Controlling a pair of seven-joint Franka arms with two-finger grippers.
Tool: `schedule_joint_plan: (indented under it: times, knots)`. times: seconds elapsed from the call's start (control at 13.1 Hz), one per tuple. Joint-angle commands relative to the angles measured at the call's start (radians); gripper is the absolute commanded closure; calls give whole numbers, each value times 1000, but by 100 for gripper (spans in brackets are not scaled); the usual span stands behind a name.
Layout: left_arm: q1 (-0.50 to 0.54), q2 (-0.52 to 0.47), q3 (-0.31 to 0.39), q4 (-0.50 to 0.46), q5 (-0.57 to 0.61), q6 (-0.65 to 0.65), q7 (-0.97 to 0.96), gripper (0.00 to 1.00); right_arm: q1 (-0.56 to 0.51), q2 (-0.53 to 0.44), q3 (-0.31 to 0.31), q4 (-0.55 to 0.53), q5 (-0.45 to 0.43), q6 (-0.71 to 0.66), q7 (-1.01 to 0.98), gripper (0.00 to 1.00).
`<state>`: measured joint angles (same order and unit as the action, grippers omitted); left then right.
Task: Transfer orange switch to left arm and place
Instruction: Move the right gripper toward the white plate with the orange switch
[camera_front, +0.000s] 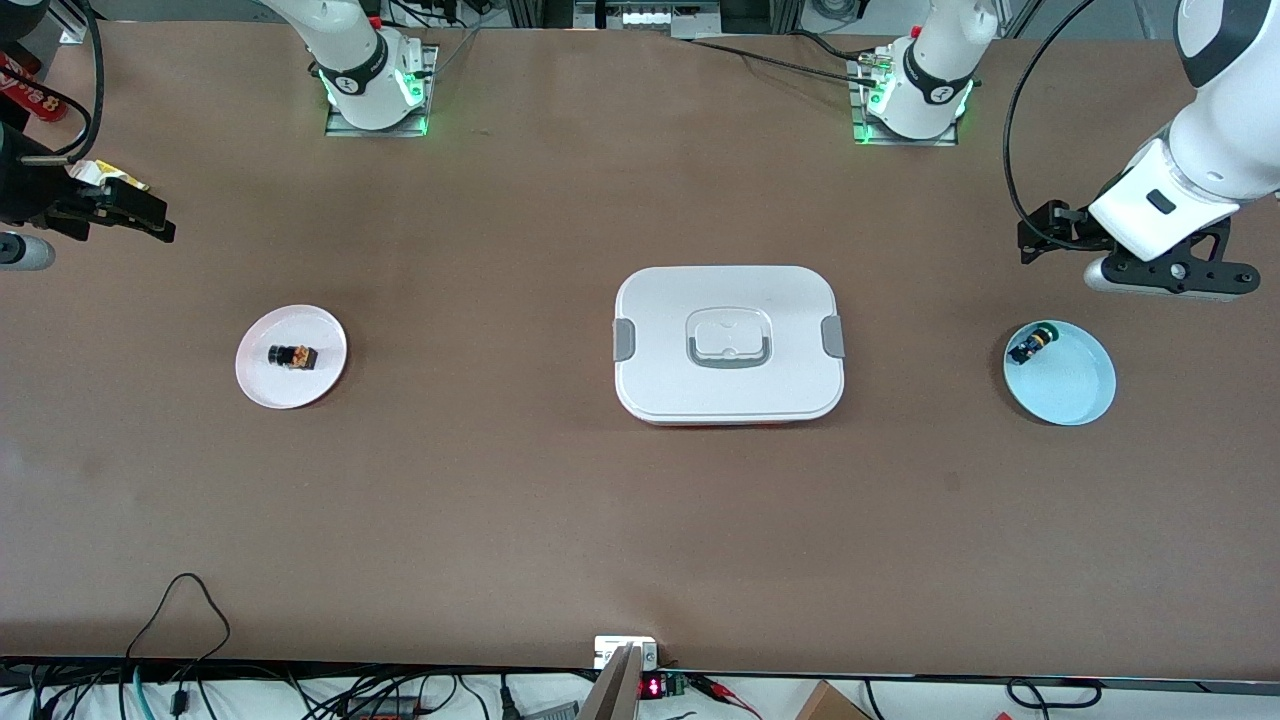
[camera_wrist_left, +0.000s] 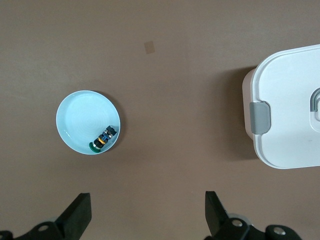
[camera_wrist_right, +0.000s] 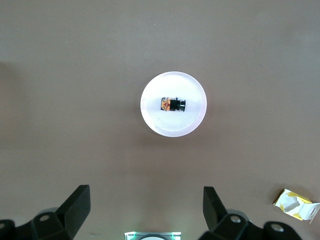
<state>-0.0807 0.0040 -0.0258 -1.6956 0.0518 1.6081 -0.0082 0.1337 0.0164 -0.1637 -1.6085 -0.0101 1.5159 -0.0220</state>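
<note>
The orange switch (camera_front: 292, 356) (camera_wrist_right: 172, 105) lies on its side on a small pale pink plate (camera_front: 265, 385) (camera_wrist_right: 152, 120) toward the right arm's end of the table. My right gripper (camera_front: 150, 220) (camera_wrist_right: 146, 195) hangs open and empty, high over the table edge at that end and apart from the plate. The white box (camera_front: 728, 400) (camera_wrist_left: 287, 75) with grey clips sits mid-table. My left gripper (camera_front: 1040, 235) (camera_wrist_left: 148, 200) is also open and empty, up in the air over the left arm's end near a light blue plate (camera_front: 1075, 395) (camera_wrist_left: 75, 115).
On the blue plate lies a small black switch with blue and yellow-green parts (camera_front: 1032, 345) (camera_wrist_left: 103, 139). A yellow and white packet (camera_front: 110, 178) (camera_wrist_right: 296, 204) lies at the right arm's end of the table. Cables run along the table edge nearest the front camera.
</note>
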Motion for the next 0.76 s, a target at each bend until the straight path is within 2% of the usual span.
schedule_joint_plan:
  times: [0.0, 0.31, 0.69]
  knots:
    - [1, -6, -5, 17, 3, -23, -9, 0, 1, 0, 6, 16, -11, -22, 10, 0]
    - [2, -6, -5, 17, 3, -23, -9, 0, -2, 10, 6, 16, -8, -17, 10, 0]
    - [2, -6, -5, 17, 3, -22, -9, 0, 0, 114, 6, 16, -8, -6, 10, 0]
